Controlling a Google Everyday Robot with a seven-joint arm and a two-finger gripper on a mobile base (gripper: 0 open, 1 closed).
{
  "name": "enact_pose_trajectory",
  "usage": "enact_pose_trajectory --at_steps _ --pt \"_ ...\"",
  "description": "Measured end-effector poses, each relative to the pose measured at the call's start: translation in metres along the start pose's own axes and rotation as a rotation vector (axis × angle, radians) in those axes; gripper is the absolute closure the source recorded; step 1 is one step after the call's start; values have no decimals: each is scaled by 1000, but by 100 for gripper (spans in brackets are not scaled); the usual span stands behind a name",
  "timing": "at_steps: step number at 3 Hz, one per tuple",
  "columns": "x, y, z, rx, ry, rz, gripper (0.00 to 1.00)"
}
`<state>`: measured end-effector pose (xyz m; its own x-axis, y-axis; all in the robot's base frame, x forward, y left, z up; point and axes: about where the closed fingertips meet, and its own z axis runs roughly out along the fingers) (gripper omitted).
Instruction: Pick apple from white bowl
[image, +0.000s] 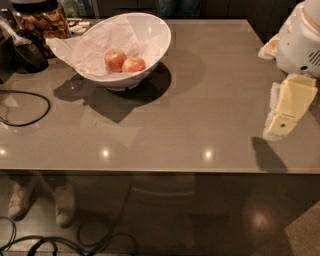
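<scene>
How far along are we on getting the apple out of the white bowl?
Done: nothing yet. The pale yellow-orange apple lies in the large glossy white bowl, beside a deeper red apple. In hand: the gripper hangs over the grey table's right side, far from the bowl, carrying no apple. Left: reach across to the bowl, grasp the apple, lift it out.
</scene>
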<state>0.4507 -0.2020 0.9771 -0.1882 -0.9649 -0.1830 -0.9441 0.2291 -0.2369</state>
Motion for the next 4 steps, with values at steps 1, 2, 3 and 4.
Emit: enact_pose_trajectory --at_steps 1,2,3,4 --pt "-19 -7 7 -13 23 -47 0" --pt "-21 -9 6 -3 18 -50 0" --pt "-26 -16 7 6 -45 -37 0" --pt "-36 -30 8 12 -86 -9 0"
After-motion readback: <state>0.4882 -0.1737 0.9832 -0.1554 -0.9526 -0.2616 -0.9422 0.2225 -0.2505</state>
